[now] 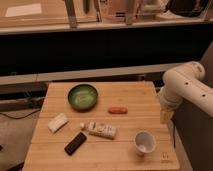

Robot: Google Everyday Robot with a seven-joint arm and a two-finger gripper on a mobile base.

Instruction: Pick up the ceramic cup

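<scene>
Wooden table [131, 95] before a dark wall holds everything. From the left lie a white block [58, 122], a black slab [75, 143], the green bowl [82, 96], a pale packet [100, 130] and an orange piece [118, 110], all apart from my target. The ceramic cup [144, 142] stands upright near the front right corner, unobstructed, so I judge it easy to approach. My pincer [166, 116] hangs at the table's right edge, near the cup, not touching; spread or pressed together, I cannot tell.

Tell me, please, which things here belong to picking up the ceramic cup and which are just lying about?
Job: ceramic cup, front right of the table; gripper, at the table's right edge, apart from the cup.
Lying about: green bowl, orange piece, white block, black bar, pale packet.
</scene>
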